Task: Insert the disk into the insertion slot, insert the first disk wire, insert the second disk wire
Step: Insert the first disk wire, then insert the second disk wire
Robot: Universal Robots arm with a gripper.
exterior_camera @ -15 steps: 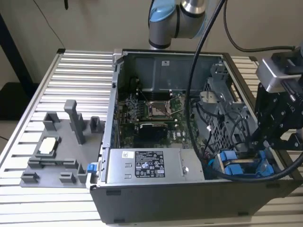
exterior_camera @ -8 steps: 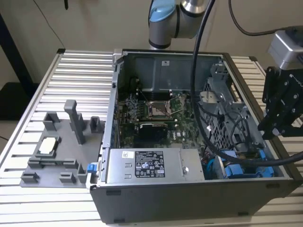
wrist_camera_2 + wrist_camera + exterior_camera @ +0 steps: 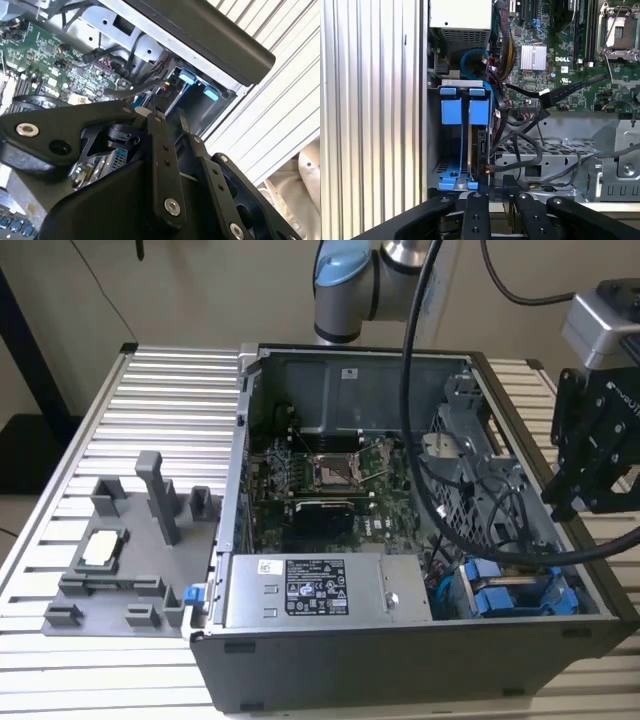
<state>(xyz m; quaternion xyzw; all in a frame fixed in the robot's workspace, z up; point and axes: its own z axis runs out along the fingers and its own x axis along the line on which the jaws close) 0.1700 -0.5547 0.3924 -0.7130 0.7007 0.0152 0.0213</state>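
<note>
Gripper (image 3: 496, 189) right up front in the first wrist view, black linkage bars across the foreground and the jaws partly open, tips a little apart. Just past those tips, inside the open computer case (image 3: 400, 665), sits the disk (image 3: 480, 125): it stands on edge in the insertion slot (image 3: 462, 82), its blue carrier front facing the power supply (image 3: 320, 590). Right beside it stands the other blue carrier (image 3: 453, 111), the two side by side in the grey cage.

Black cables (image 3: 522, 145) loop down close to the disk's edge, and a small red-tipped connector (image 3: 487, 170) hangs just beside it. Whether it is plugged in, I can't tell. A thicker black lead (image 3: 570, 87) lies across the motherboard (image 3: 560, 60).

Over to the exterior view: the gripper (image 3: 562, 508) hovers at the case's edge on the exterior view's right, above the corner where the blue carriers sit. The case rests on a slatted metal table (image 3: 170, 400), with a grey fixture (image 3: 130, 560) right beside it on the exterior view's left.

In the second wrist view the gripper (image 3: 169, 120) points down towards that same corner.
</note>
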